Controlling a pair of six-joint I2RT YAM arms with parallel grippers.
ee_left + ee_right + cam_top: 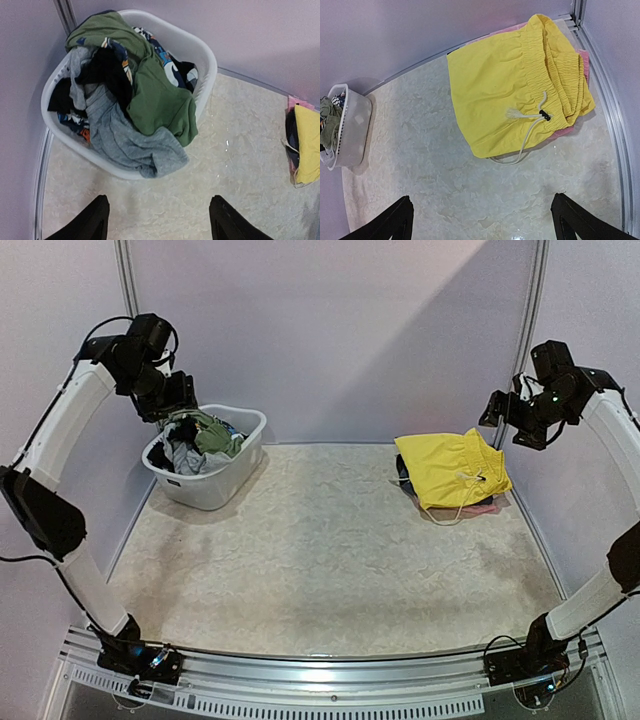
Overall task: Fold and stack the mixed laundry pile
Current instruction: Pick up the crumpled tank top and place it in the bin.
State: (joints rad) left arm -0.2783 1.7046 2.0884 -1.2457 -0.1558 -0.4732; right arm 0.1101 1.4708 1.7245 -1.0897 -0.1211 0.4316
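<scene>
Here, both pairs of jaws are held wide apart over the table (330, 570), and nothing is gripped by either.
The white tub (206, 55) is seen just ahead of the left gripper (160, 200), heaped with the mixed laundry pile (115, 125): a grey piece (125, 145), an olive-green T-shirt (160, 100), black cloth (105, 70). Ahead of the right gripper (483, 197), the folded yellow garment (500, 80) is laid on a pink piece (584, 59), its white drawstring (527, 135) trailed toward the jaws.
</scene>
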